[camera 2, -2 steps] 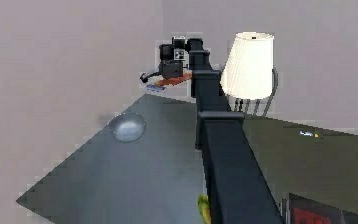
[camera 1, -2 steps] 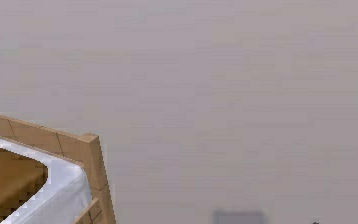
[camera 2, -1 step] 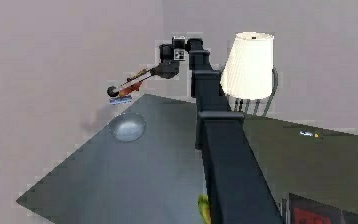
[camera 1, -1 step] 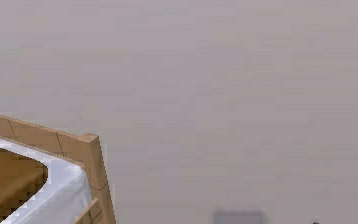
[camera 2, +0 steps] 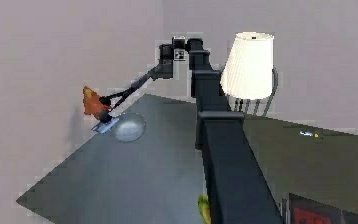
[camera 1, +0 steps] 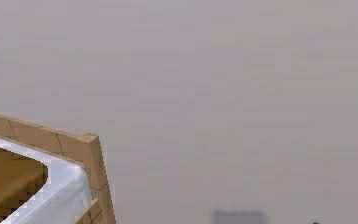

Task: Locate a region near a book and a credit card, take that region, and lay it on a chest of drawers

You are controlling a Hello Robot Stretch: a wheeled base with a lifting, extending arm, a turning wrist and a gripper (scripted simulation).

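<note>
In the arm side view the dark arm [camera 2: 222, 140] rises from the bottom edge, and the gripper [camera 2: 100, 107] reaches left toward the pale wall. A small orange-brown thing [camera 2: 89, 99] hangs at the gripper's far end, clear of the dark top [camera 2: 137, 165] below, so the gripper holds it. I cannot name it from its shape. Just under the fingers, a rounded glassy thing [camera 2: 127, 127] lies on the dark top.
A lamp with a white shade [camera 2: 249, 65] stands right of the arm. A small yellow-green thing [camera 2: 202, 207], a tiny speck [camera 2: 307, 133] and a dark reddish thing [camera 2: 317, 212] lie on the dark top. The forward view's lower left holds a wooden bed corner [camera 1: 92, 165] with a white mattress [camera 1: 59, 190].
</note>
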